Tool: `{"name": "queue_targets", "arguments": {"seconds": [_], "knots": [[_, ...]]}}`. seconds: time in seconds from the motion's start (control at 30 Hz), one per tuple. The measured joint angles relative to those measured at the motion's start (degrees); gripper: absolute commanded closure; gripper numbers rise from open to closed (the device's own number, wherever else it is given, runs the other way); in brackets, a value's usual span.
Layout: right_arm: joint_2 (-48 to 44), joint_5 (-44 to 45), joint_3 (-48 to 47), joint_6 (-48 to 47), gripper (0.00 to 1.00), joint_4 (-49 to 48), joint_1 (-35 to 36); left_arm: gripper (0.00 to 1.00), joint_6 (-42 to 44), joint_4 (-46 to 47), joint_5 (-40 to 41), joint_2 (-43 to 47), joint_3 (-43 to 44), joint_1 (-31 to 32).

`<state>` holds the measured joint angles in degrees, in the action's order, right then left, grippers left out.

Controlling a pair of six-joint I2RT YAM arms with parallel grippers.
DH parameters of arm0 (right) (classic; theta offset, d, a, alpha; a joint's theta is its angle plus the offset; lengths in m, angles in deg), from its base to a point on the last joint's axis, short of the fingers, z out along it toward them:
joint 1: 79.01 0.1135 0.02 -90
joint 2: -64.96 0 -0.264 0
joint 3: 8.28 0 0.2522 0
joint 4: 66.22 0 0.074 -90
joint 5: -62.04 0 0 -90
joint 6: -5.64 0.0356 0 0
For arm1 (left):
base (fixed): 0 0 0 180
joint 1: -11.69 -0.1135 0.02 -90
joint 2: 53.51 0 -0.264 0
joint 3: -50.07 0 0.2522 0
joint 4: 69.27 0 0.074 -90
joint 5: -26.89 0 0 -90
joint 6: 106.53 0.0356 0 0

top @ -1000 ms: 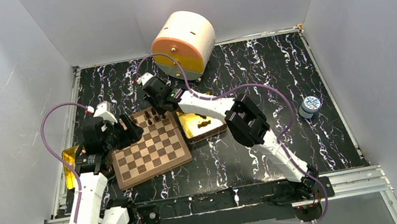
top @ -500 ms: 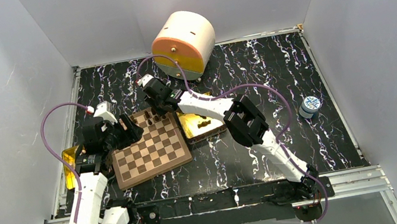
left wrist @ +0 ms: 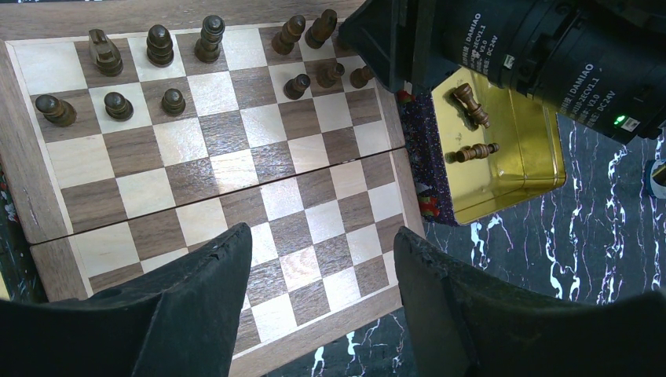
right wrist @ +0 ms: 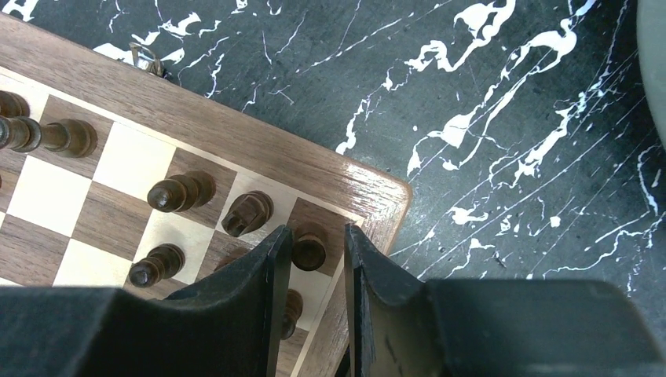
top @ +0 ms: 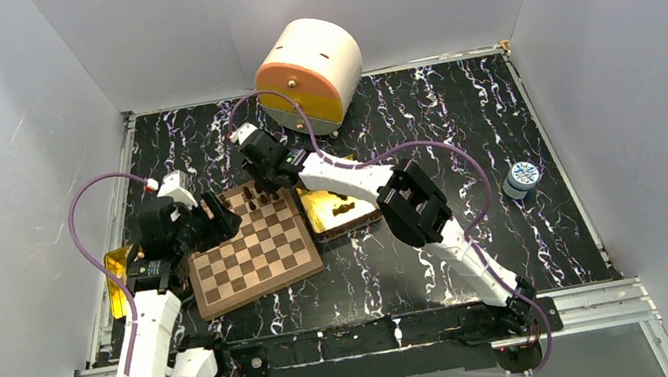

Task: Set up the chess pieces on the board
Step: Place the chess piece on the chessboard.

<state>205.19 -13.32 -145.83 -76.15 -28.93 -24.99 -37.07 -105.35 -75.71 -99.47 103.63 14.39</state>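
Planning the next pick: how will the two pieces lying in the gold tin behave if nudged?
Round-turned and lying sideways, the pieces would probably roll. The shiny tin looks slippery, so they may skid. Small; likely light.

The top camera hangs high behind the arm bases, facing forward and down, far enough to take in the whole black white-veined tabletop [top: 499, 102], with the checkered wooden chessboard [top: 254, 252] small at centre-left. The left wrist camera is nearer and looks steeply down past the left claw [left wrist: 320, 239] at the frame's bottom, covering nearly the entire board plus the shiny gold rectangular tin [left wrist: 526, 181] beside it. The right wrist camera sits very near, peering down through the right claw [right wrist: 316, 236] at one board corner and bare tabletop. All three views share that corner with its dark brown turned chess pieces [right wrist: 177, 192]
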Motion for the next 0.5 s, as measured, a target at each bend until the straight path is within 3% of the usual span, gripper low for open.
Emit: {"name": "queue_targets", "arguments": {"seconds": [0.5], "knots": [[0.0, 0.4, -1.0, -1.1, 0.59, 0.4, 0.0, 0.36, 0.0, 0.0, 0.0, -0.1, 0.0, 0.0]]}}
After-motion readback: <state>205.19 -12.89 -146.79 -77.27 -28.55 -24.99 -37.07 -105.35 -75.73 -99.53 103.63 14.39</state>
